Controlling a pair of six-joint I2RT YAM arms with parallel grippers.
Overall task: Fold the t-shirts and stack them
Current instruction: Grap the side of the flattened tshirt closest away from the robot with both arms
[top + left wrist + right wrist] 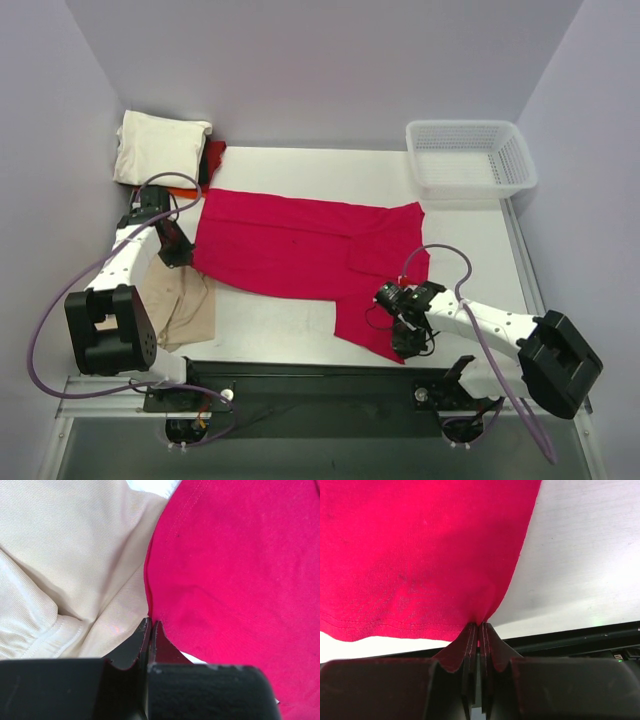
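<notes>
My left pincer (151, 626) grips the crimson t-shirt (290, 245) by its edge. I see my right pincer (479, 628) clamped on its hem

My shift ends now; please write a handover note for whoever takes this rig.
Left hand: shut on the crimson-red cloth t-shirt, at its left edge.
Right hand: shut on its near hem corner.
That shirt lies spread mid-table, partly folded.
Tan-beige cloth t-shirt lies crumpled near left, unfolded.
Cream-white cloth t-shirt is folded at far left, with orange-red cloth beside it.
To do: fold crimson and tan, stack them.
</notes>
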